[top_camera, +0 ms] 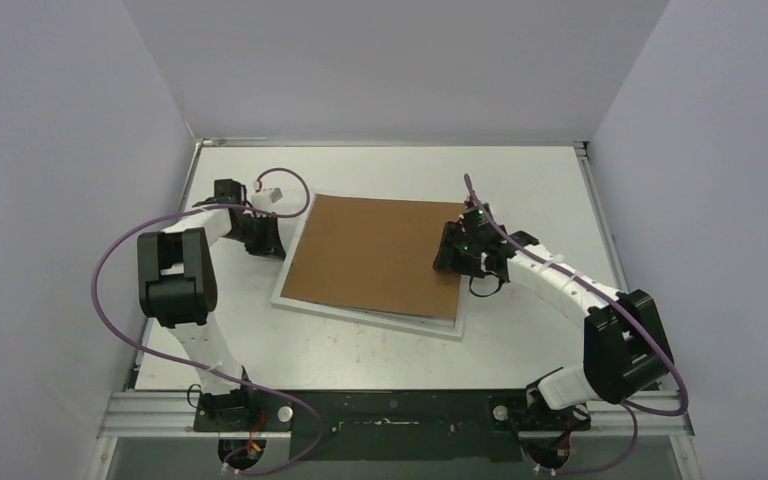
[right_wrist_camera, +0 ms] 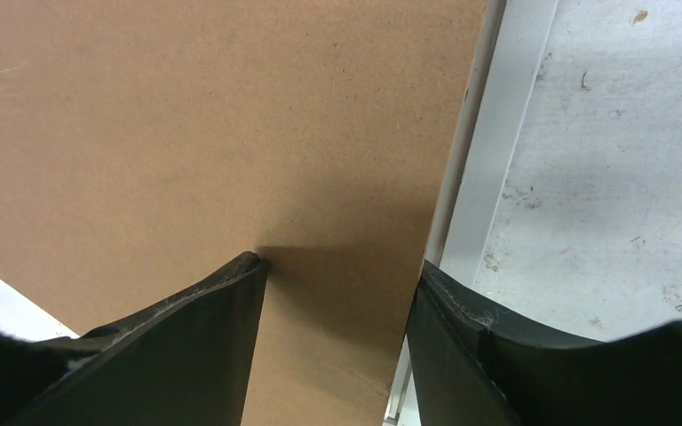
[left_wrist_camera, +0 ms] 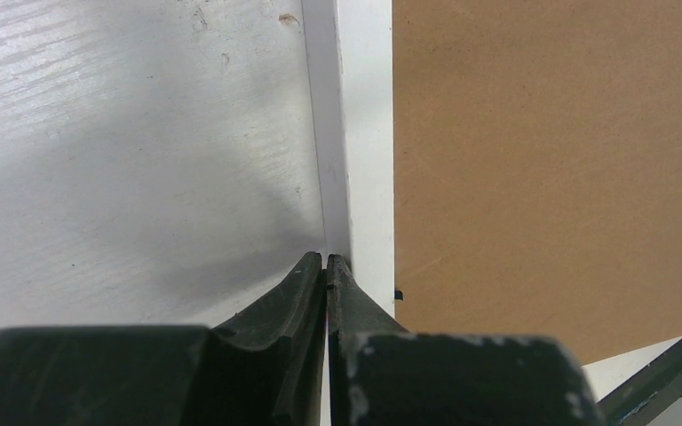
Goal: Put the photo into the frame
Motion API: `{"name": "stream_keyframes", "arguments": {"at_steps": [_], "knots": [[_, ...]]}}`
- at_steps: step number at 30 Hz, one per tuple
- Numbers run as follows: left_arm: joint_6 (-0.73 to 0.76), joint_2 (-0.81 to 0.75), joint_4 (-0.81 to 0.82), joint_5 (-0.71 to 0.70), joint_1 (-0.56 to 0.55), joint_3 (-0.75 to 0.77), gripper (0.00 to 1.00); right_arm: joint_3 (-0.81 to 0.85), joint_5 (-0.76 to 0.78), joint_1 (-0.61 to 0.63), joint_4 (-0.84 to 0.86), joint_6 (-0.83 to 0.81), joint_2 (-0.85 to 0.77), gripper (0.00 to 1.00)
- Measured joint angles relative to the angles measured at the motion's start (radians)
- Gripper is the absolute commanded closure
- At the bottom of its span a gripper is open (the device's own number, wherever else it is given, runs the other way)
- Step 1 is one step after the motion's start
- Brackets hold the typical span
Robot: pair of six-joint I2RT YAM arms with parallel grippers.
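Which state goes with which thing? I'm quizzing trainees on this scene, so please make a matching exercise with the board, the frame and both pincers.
Things:
1 brown board
2 white frame
3 left pincer
4 right pincer

States:
A open
B shut
C lying on top
D lying underneath, only its rim showing

Pairs: 1-C, 2-D, 3-B, 4-A

Bare surface lies open in front of and behind the frame (capped by the brown backing board). The left gripper blocks its left edge, the right gripper its right; walls seem to enclose three sides.
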Motion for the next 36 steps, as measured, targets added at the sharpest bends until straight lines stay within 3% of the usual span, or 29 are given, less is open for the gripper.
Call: {"name": "stream_keyframes", "arguments": {"at_steps": [11,36], "knots": [[0.0,0.0,-0.01,0.005,-0.006,0.0,0.98,0.053,0.015,0.017,-0.085,-0.046,0.015,0.28],[-0.001,0.004,-0.025,0.027,-0.007,0.0,0.98,0.145,0.142,0.06,-0.223,-0.087,0.049,0.25]]}}
